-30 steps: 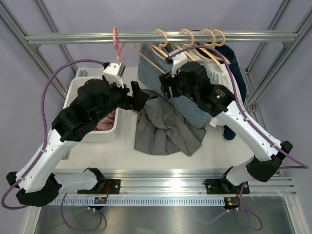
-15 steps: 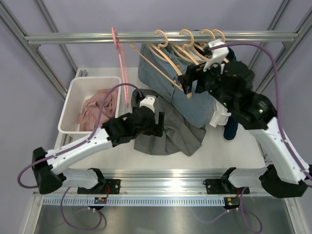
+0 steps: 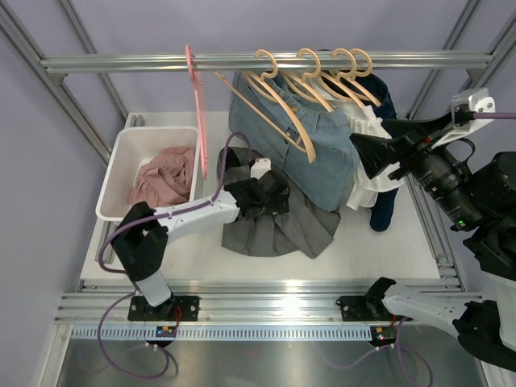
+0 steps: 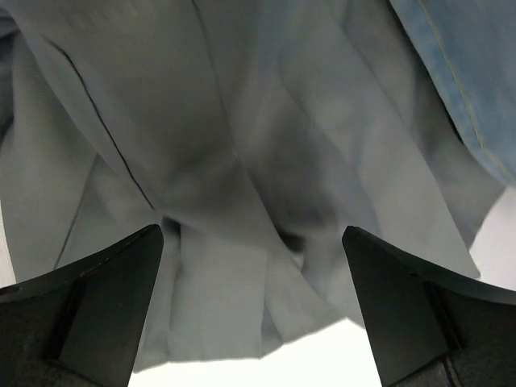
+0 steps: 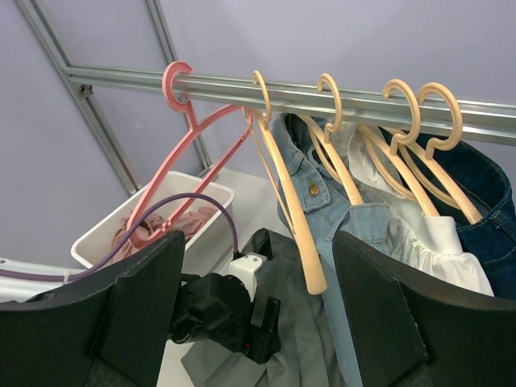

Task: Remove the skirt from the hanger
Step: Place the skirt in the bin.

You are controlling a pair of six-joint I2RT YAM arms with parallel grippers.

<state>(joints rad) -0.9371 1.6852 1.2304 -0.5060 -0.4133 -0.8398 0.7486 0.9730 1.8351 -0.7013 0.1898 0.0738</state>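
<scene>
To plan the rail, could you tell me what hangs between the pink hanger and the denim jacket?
An empty wooden hanger, clearest in the right wrist view.

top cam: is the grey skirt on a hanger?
No, the grey skirt lies crumpled on the table, not hung from the rail.

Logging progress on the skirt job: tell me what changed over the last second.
The left claw swung from beside the bin, right and down, low over the grey skirt, open. The right claw pulled back right, away from the wooden hangers, open and empty. Skirt heaped on the table, pink hanger bare on the rail, bin: unchanged.
</scene>
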